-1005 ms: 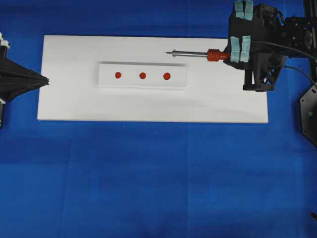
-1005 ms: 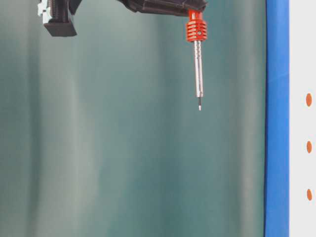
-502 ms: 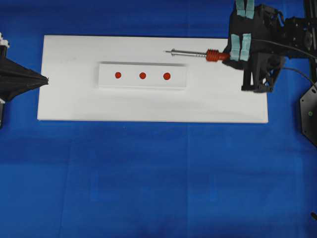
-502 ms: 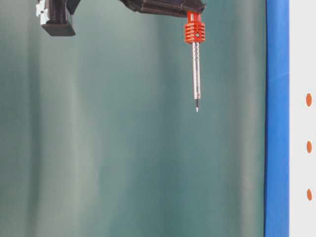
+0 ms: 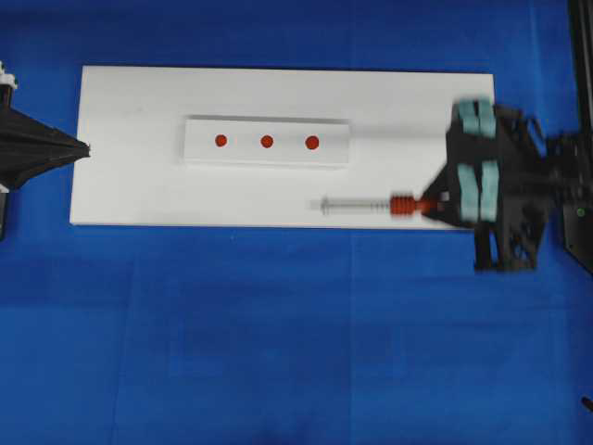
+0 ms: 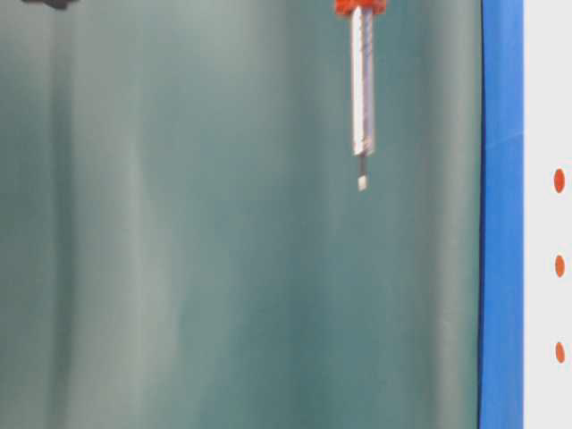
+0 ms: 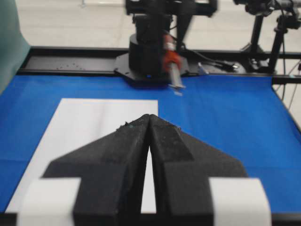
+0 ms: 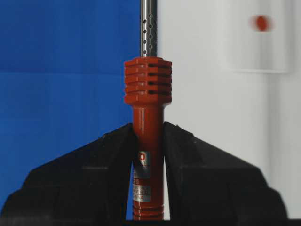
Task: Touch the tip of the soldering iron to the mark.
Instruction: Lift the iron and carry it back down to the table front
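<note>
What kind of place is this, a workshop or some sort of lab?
Probably a robot test lab. A soldering iron is clamped in the right gripper, a white board lies on a blue table cover, and camera stands stand behind.

The tabletop [image 5: 278, 343] is saturated blue across the overhead frame. On it lies a plain white board [image 5: 130, 195], with a smaller white strip [image 5: 246, 153] carrying three red dots in a row [image 5: 267, 142]. The soldering iron [image 8: 147, 117] has a red-orange ribbed handle and a silver perforated shaft. The right pincer [image 5: 435, 206] is black with pale teal patches; the left pincer [image 7: 149, 123] is black with white bands.
</note>
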Controlling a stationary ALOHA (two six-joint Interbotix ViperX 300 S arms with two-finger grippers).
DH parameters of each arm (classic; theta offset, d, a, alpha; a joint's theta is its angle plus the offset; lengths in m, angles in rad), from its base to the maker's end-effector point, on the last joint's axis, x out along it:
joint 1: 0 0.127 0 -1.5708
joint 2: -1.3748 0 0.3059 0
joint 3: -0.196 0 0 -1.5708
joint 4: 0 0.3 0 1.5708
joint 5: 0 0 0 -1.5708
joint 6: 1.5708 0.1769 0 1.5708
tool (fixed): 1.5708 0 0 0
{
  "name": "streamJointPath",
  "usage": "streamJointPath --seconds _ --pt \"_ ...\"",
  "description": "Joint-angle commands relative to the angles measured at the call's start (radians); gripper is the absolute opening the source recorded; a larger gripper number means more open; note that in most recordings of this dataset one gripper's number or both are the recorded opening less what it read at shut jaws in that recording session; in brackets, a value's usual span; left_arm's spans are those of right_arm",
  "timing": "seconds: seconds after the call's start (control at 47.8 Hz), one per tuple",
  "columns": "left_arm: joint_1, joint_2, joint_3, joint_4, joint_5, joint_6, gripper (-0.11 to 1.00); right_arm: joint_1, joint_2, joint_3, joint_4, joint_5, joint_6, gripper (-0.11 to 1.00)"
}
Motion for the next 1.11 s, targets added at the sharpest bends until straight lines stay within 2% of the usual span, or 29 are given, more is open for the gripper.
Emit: streamJointPath --seconds 0.0,0.209,0.377,0.565,0.775,1.089 --pt "0.0 0.003 -0.012 0.002 -0.014 -0.002 0.0 0.069 0.011 -0.023 -0.035 -0.009 0.057 0.06" --pt "0.0 0.003 -0.012 0.002 -0.015 -0.002 0.0 0.202 0.064 -0.049 -0.184 -0.002 0.287 0.06" --pt "0.0 0.003 -0.012 0.002 -0.015 -0.002 0.0 0.244 0.103 -0.06 -0.249 0.011 0.382 0.06" --pt "-0.002 0.005 -0.011 0.002 -0.015 -0.002 0.0 0.233 0.17 -0.103 -0.272 -0.008 0.385 0.06" --pt "0.0 0.005 -0.011 0.002 -0.015 -0.002 0.0 0.19 0.324 -0.241 -0.308 -0.02 0.382 0.06" --pt "-0.002 0.003 -0.011 0.002 -0.011 -0.003 0.0 0.146 0.495 -0.411 -0.318 -0.02 0.371 0.06"
